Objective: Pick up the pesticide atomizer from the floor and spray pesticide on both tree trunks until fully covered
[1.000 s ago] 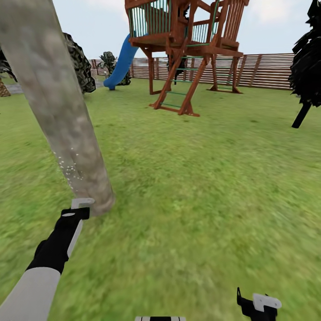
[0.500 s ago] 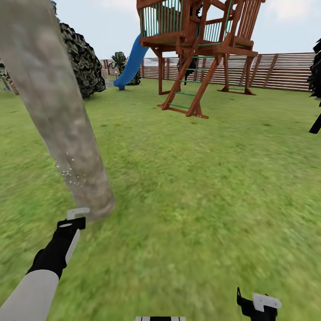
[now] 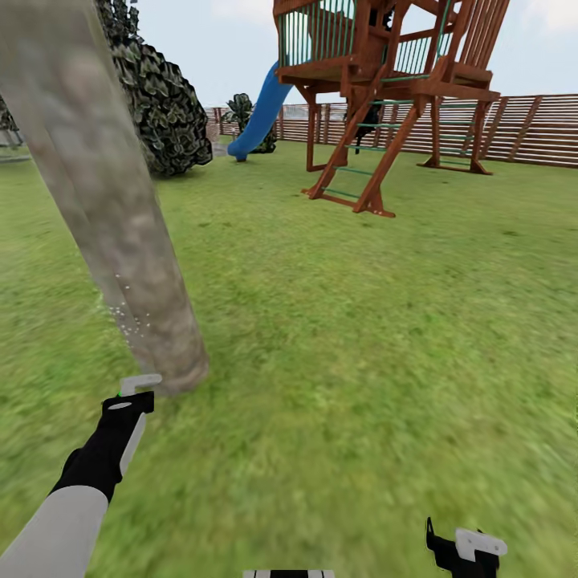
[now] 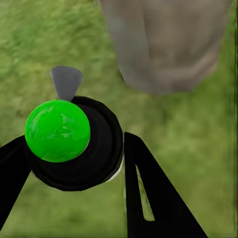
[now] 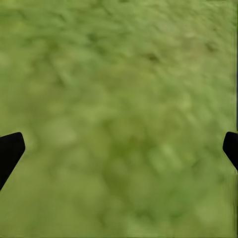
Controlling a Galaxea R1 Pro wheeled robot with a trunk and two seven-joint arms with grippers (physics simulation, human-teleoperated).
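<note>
A thick pale grey-brown tree trunk (image 3: 120, 233) leans across the left of the head view, with white spray specks (image 3: 128, 315) low on it. My left gripper (image 3: 128, 405) is shut on the pesticide atomizer (image 3: 141, 382), whose grey nozzle sits just short of the trunk's base. In the left wrist view the atomizer's green cap (image 4: 57, 130) and black body lie between the black fingers (image 4: 144, 188) of the left gripper (image 4: 74, 153), with the trunk (image 4: 168, 44) just beyond. My right gripper (image 3: 466, 550) hangs low at the right, open (image 5: 121, 146) over bare grass.
Lawn (image 3: 361, 337) stretches ahead and to the right. A wooden play tower (image 3: 385, 96) with a blue slide (image 3: 261, 112) stands further off, in front of a slatted fence (image 3: 530, 128). A dark leafy bush (image 3: 156, 112) stands behind the trunk.
The whole view has swung left, so the play tower and bush sit further right in the picture and the black tree at the right has left it. The left gripper sits slightly lower in the picture.
</note>
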